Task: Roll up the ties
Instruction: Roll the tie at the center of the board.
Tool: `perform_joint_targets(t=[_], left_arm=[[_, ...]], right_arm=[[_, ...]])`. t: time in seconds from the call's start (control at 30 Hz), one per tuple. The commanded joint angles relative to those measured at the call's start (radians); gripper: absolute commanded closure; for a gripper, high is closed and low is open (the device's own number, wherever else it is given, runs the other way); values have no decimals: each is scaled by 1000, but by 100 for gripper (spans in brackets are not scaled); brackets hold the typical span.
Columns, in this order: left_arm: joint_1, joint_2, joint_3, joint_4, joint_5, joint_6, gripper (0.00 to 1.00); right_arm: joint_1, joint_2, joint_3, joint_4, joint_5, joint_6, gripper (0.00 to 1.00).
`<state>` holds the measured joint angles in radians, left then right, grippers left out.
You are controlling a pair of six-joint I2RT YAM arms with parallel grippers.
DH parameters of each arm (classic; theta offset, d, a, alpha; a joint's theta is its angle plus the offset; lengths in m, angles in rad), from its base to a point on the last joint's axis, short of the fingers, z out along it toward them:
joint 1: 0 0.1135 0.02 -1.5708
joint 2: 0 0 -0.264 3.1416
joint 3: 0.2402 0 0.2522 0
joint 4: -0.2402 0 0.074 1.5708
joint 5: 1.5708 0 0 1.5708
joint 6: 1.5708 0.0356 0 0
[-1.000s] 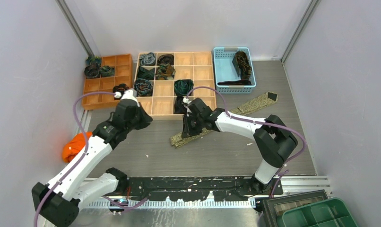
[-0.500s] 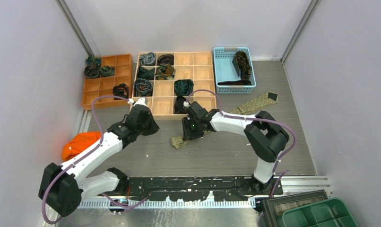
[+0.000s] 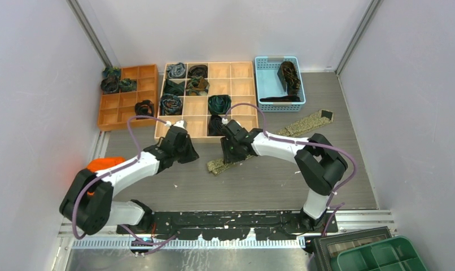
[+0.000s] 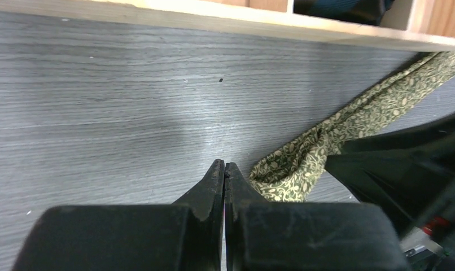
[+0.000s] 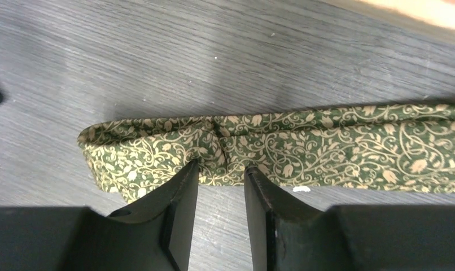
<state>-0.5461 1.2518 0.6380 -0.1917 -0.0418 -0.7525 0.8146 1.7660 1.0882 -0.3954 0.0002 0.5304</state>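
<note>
An olive-gold tie (image 3: 281,132) with a vine pattern lies flat and diagonal on the grey table, its folded near end (image 3: 215,166) at the left. My right gripper (image 3: 230,153) sits over that end. In the right wrist view its fingers (image 5: 221,169) stand open, tips at the near edge of the tie (image 5: 327,141), with that edge between them. My left gripper (image 3: 192,153) is just left of the tie's end. It is shut and empty (image 4: 224,165), with the tie (image 4: 304,164) right beside its tips.
A wooden compartment tray (image 3: 242,70) behind the grippers holds several coiled ties (image 3: 219,104). An orange tray (image 3: 121,116) stands at the left. A blue basket (image 3: 267,84) with a dark tie (image 3: 289,76) stands at the back right. An orange cloth (image 3: 101,164) lies near the left arm.
My left arm has swung right and down to the tie's near end. My right gripper has opened and come down to the tie's folded end.
</note>
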Motion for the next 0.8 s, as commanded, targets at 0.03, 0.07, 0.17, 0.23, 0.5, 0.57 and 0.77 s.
perform_joint_targets(t=[0.03,0.07,0.17,0.23,0.5,0.57,0.77], left_arm=[[-8,86,-36,208,84,-16,100],[-9,98,-45,233,94,-22,100],[-9,125,-71,287,111,-29,100],[-9,135,-84,313,119,-30,100],[-8,166,-91,373,143,-9,100],[-9,179,-92,394,151,-6,100],[-13,217,-97,433,184,-1,100]], right_arm=[[43,-155,7,-10,44,35,54],[55,-177,0,-19,49,43,53],[104,-233,-35,-25,64,78,58],[135,-257,-69,-12,61,110,72],[208,-257,-254,229,-17,269,99],[212,-245,-282,269,-11,290,99],[214,-183,-296,303,33,287,99]])
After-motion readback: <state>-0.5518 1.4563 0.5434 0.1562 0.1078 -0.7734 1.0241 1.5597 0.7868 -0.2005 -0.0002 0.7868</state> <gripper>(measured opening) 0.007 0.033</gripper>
